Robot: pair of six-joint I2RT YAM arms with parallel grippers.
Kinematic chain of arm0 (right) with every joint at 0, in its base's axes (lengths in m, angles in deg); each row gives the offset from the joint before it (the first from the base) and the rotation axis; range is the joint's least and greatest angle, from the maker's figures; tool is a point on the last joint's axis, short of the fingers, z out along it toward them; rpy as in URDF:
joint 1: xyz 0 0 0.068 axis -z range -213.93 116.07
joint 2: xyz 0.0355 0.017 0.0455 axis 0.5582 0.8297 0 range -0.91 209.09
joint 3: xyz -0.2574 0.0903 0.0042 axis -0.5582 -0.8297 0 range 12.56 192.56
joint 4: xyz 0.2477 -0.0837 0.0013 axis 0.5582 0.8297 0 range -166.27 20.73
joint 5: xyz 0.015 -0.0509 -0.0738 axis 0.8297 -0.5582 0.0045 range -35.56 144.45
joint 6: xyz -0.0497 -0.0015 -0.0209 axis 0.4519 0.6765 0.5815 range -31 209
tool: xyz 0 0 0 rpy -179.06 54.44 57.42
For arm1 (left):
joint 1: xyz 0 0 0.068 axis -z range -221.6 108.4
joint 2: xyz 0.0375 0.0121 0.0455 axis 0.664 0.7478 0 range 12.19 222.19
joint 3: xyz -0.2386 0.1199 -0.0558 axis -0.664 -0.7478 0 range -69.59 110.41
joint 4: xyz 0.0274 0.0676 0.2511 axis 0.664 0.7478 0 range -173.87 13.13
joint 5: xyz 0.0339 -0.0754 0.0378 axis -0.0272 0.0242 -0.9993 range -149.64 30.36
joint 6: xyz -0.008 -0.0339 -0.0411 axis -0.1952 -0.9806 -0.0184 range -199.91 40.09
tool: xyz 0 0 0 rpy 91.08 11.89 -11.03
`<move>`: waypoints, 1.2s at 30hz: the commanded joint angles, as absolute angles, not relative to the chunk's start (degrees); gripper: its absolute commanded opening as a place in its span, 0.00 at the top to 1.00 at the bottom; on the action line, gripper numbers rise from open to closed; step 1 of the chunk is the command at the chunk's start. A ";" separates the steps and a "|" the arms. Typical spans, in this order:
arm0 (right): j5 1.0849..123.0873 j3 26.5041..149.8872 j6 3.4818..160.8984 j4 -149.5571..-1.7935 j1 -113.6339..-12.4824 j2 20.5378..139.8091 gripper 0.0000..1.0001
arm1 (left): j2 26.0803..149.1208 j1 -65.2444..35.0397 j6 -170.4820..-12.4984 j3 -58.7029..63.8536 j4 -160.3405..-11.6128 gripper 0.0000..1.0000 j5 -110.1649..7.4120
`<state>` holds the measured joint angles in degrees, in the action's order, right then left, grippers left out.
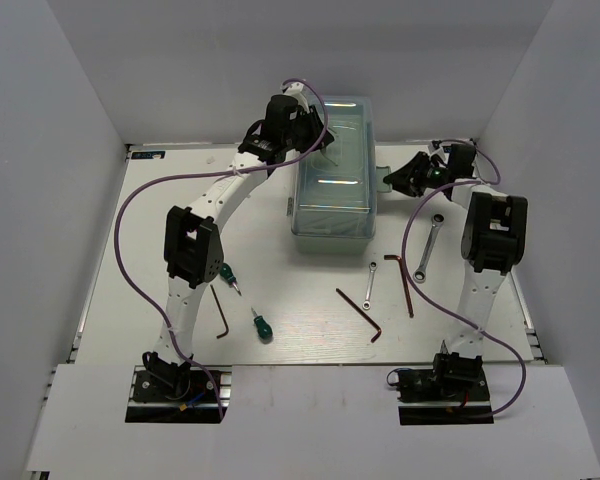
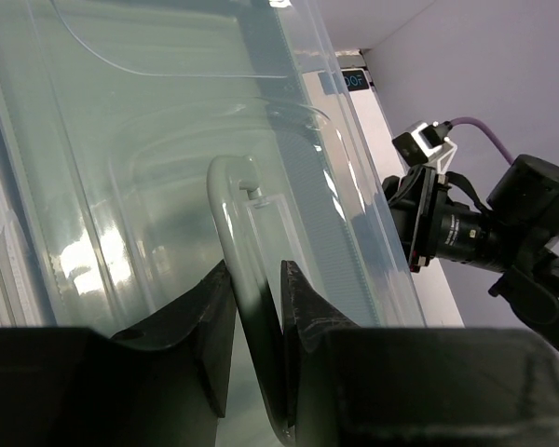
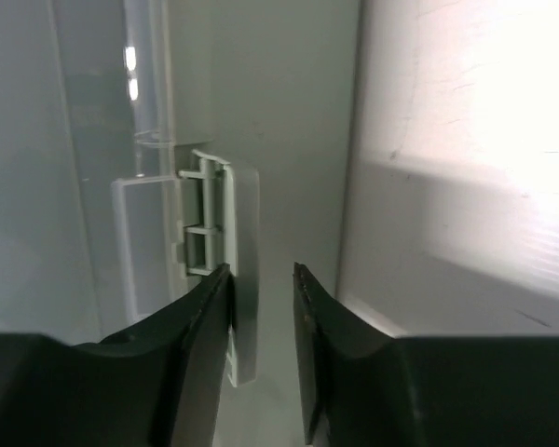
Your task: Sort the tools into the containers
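Left arm (image 1: 192, 250): rises from its base at the table's (image 1: 310, 345) near edge, bends at the elbow and reaches toward the far edge. Left gripper (image 2: 254, 279): pointed mostly sideways, both fingers pressed against the pale handle (image 2: 225, 205) that runs between them.

Right arm (image 1: 495, 235): rises from its base at the near edge, elbow raised by the right edge, wrist turned leftward. Right gripper (image 3: 261, 279): jaws parted, straddling a pale latch (image 3: 244, 233); one finger touches it, and a gap shows before the other.
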<state>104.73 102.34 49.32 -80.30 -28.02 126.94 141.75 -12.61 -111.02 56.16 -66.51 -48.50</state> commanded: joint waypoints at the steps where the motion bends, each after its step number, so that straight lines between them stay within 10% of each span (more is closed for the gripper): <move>1: 108.93 104.32 46.21 -85.49 -28.39 127.15 0.64 | 142.10 -11.98 -109.00 56.97 -66.82 1.00 -45.31; 10: 112.62 105.99 42.60 -90.42 -27.87 128.64 1.00 | 141.49 -11.98 -110.75 56.97 -67.44 1.00 -44.26; 36: 105.08 120.40 55.69 -68.45 -25.84 130.66 1.00 | 129.27 -23.23 -115.41 49.69 -70.86 1.00 -37.49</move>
<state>108.86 116.35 52.01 -68.50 -28.78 130.20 137.97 -20.28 -118.13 51.57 -68.85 -39.23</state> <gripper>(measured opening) 0.181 0.313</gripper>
